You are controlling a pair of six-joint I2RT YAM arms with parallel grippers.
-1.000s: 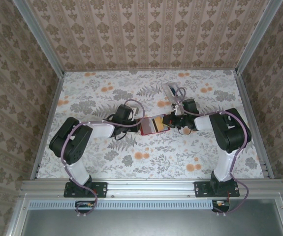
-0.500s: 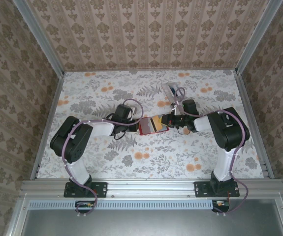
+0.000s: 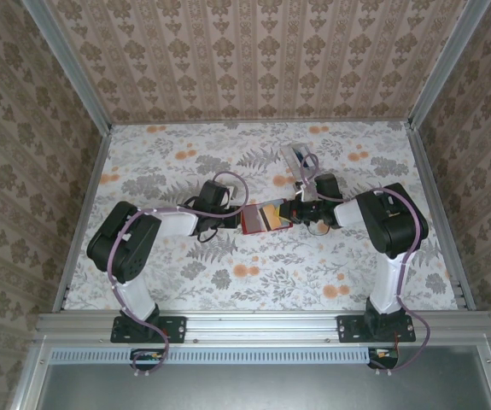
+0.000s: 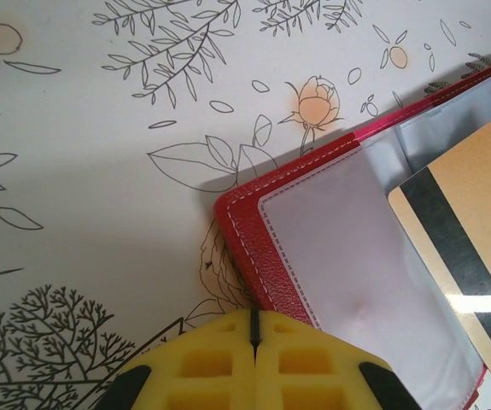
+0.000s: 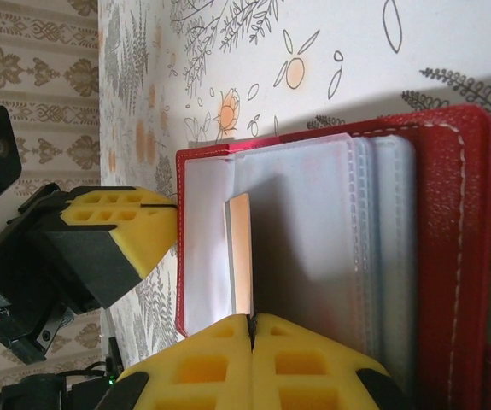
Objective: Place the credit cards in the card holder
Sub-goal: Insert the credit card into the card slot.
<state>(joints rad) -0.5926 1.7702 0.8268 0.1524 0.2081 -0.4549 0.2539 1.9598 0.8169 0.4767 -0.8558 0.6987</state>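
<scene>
The card holder (image 3: 262, 219) is seen lying open at the middle of the floral table (image 3: 160, 273), red cover down and clear plastic sleeves (image 4: 347, 256) facing up, between the two grippers. The left gripper (image 4: 252, 329) is set at the holder's left edge with its yellow fingers pressed together. Whether the cover's rim is nipped between them cannot be told. The right gripper (image 5: 252, 329) is closed on a gold credit card (image 4: 463, 256) with a black magnetic stripe, which is held by its right end and tilted over the holder's right half.

The insertion step is judged to be in hand: the card's leading edge is brought against the sleeves, but it is not shown whether a pocket has been entered. A low, flat push toward the left is called for next, with the edge caught under a sleeve's lip while the holder is steadied.

A pale tray with a second, dark blue card (image 3: 298, 157) in it is seen near the far edge, right of centre, just beside the right arm's purple cable (image 3: 316, 162). That loop could be snagged when this card is fetched.
</scene>
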